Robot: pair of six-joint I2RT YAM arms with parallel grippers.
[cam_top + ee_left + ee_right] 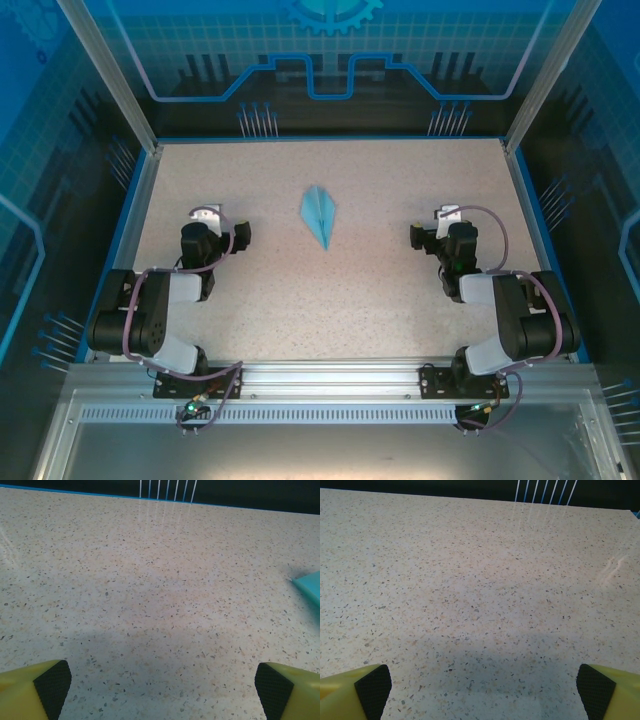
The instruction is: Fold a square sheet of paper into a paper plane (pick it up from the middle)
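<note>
While arms [150,310] crouch folded, left pincer [162,685] agape, right pincer [485,687] agape

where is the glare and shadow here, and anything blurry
Left wrist: white streaks reflect on the table near its far edge, a soft shadow lies ahead of the left claw, and the paper plane corner looks blurred. Right wrist: similar streaks plus a bright glare patch at right, shadow ahead of the right claw. Top external: even light, plane clear.

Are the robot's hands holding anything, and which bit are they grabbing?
Nothing is held. The left gripper and right gripper are both open and empty, and the paper plane lies untouched on the table between them.
</note>
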